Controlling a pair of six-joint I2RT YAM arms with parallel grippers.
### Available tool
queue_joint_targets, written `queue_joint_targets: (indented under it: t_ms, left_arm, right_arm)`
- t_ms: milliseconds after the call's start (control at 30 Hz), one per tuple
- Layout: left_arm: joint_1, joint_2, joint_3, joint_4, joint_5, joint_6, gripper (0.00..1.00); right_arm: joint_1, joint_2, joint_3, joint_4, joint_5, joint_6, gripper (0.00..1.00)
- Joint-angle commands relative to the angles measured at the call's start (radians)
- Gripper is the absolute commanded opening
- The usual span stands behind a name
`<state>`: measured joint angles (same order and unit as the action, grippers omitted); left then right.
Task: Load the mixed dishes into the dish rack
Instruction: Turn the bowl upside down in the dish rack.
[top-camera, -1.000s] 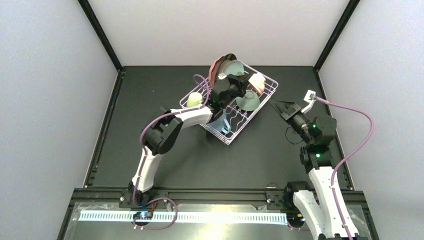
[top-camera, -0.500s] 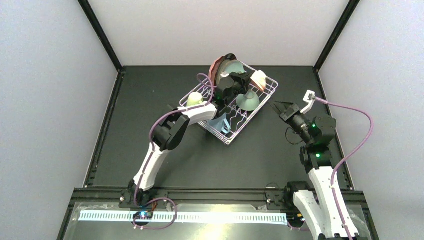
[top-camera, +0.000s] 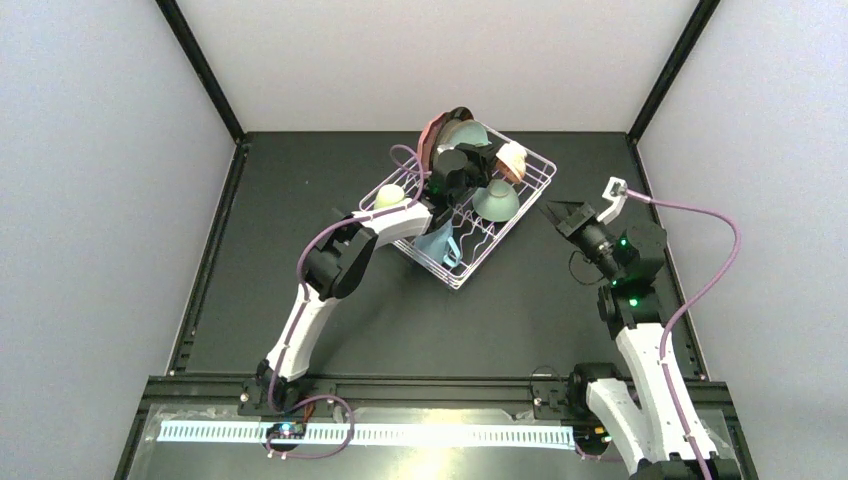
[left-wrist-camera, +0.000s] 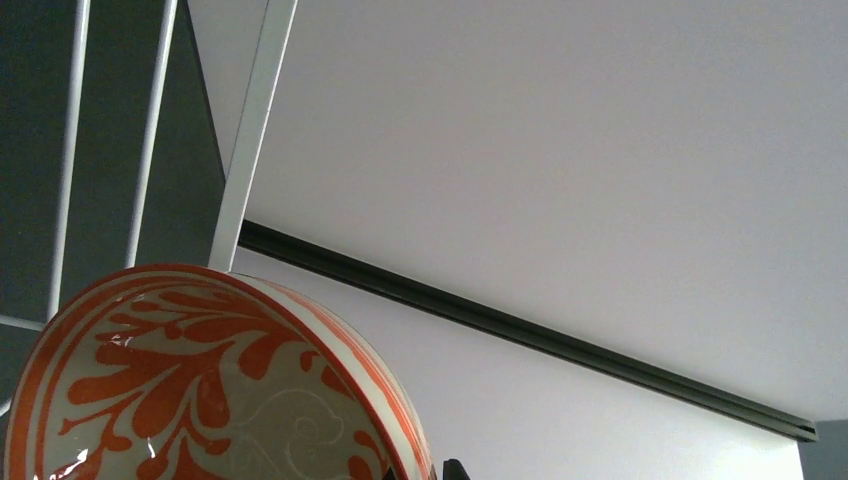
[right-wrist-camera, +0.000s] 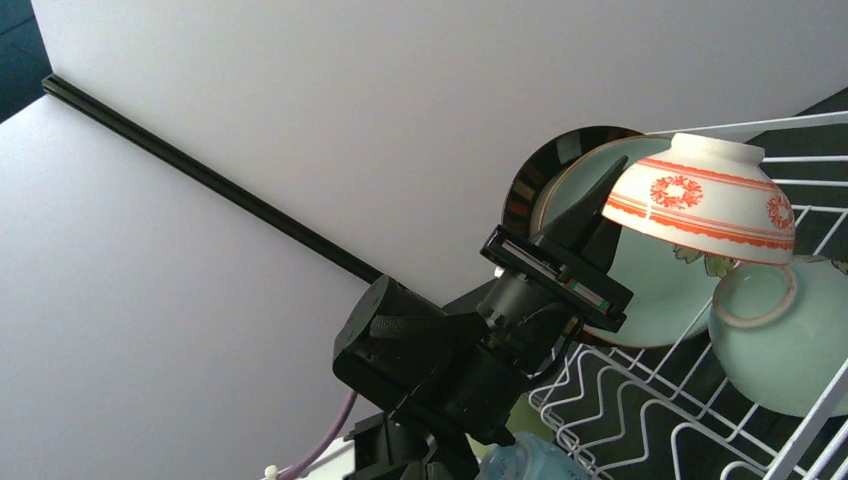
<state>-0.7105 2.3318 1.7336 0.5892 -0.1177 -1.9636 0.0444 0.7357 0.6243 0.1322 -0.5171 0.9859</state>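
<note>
1 black tabletop (top-camera: 300, 190), white walls (top-camera: 440, 60); left pincer (top-camera: 490, 160) tight on orange-patterned bowl (right-wrist-camera: 700, 200); right pincer (top-camera: 552, 211) together

We see a black tabletop (top-camera: 520, 320) walled by plain white panels (top-camera: 100, 200), black frame posts (top-camera: 200, 70) rising at its far corners, and a lit white strip (top-camera: 430, 433) beside a dark rail (top-camera: 420, 388) at the near edge.

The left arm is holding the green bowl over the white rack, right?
Not quite. The left gripper holds the small orange-patterned bowl over the dish rack; the pale-green bowl sits inside it. The right wrist view shows this.
</note>
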Motion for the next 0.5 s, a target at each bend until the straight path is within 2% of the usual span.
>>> queue_joint_targets:
  t_ms: [0,167,467]
  left_arm:
    - [0.014,0.017,0.074,0.021,-0.016,-0.003,0.01]
    - [0.017,0.048,0.111,0.005,-0.009,-0.008,0.01]
    - [0.017,0.140,0.234,-0.039,-0.002,-0.032,0.01]
  right_arm:
    - [0.004,0.019,0.039,0.003,0.019,-0.037,0.00]
    - [0.004,0.064,0.053,0.011,0.034,-0.060,0.00]
    - [0.004,0.239,0.129,-0.005,0.070,-0.137,0.00]
